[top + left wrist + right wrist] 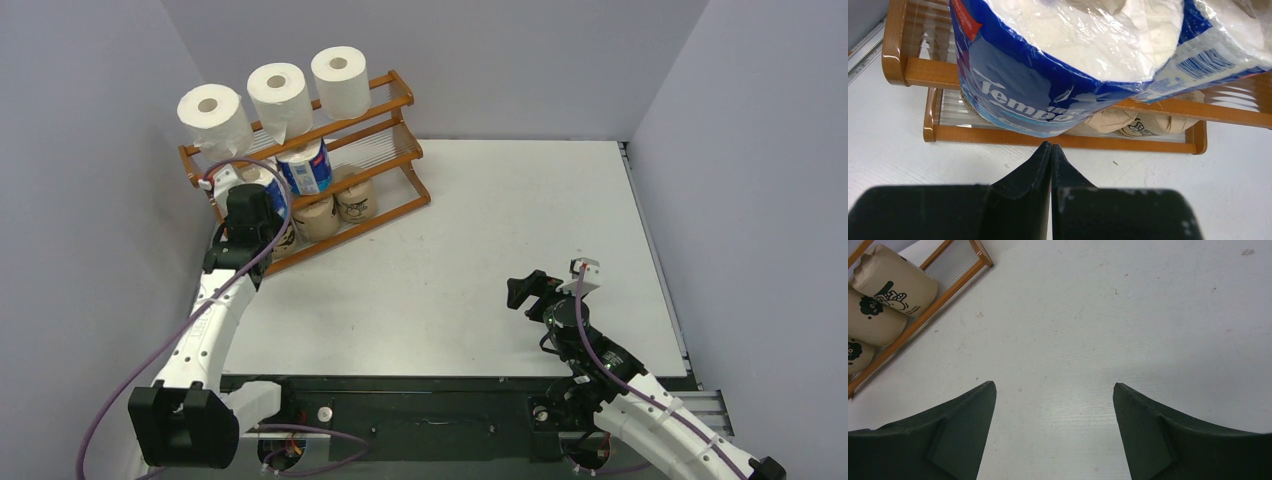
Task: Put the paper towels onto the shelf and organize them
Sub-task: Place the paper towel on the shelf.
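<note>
The shelf (398, 101) stands at the table's far left. Three white paper towels (280, 95) lie in a row on its top tier. A blue-and-white roll (308, 166) sits on the middle tier, and brown rolls (316, 216) lie on the bottom tier. My left gripper (247, 207) is shut and empty, right in front of the shelf's left part. In the left wrist view its tips (1051, 146) meet just below a blue-and-white roll (1048, 75), with a second one (1218, 45) beside it. My right gripper (525, 290) hangs open over bare table (1054, 387), far from the shelf.
Grey walls (500, 60) close in the table on the left, back and right. The shelf's bottom rail (998, 136) runs just beyond my left fingertips. The right wrist view catches three brown rolls (895, 285) behind the shelf's front rail (923, 322) at its far left.
</note>
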Controlling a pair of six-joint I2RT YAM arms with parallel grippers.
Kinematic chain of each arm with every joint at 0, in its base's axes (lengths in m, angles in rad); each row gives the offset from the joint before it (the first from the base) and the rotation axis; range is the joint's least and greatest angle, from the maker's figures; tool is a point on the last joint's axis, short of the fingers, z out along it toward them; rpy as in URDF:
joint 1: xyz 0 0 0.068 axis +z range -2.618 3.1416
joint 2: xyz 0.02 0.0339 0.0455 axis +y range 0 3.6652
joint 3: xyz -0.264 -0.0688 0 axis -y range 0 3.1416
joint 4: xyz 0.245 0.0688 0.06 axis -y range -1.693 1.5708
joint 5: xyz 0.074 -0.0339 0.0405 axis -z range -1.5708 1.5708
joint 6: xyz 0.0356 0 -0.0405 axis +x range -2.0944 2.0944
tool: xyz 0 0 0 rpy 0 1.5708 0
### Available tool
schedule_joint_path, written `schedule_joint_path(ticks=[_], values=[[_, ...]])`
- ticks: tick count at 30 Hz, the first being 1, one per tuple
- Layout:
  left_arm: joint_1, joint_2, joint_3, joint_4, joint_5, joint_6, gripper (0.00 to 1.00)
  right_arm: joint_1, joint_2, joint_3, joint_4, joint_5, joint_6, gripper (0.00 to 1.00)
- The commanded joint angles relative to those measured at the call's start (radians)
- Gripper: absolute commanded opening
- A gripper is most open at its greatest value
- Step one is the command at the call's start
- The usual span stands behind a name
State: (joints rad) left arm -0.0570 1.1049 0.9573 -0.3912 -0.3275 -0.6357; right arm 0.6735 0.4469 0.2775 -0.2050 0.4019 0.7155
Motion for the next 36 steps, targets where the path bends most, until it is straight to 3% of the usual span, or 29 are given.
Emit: schedule_joint_path(ticks=[1, 24, 32, 36], values=[[0.010, 0.026, 0.044, 0.082, -0.049, -0.004, 0.00, -0.005, 0.004, -0.004, 0.039, -0.006, -0.009, 0.82], [0.094, 0.120, 0.090, 0.143, -0.108, 0.008, 0.00, -0.005, 0.010, -0.009, 0.042, 0.001, -0.008, 0.82], [0.091, 0.045, 0.058, 0.154, -0.063, 0.008, 0.00, -0.005, 0.010, -0.010, 0.045, -0.001, -0.009, 0.82], [0.035, -0.005, 0.011, 0.184, -0.040, 0.011, 0.00, -0.006, 0.017, -0.011, 0.052, -0.001, -0.008, 0.82]])
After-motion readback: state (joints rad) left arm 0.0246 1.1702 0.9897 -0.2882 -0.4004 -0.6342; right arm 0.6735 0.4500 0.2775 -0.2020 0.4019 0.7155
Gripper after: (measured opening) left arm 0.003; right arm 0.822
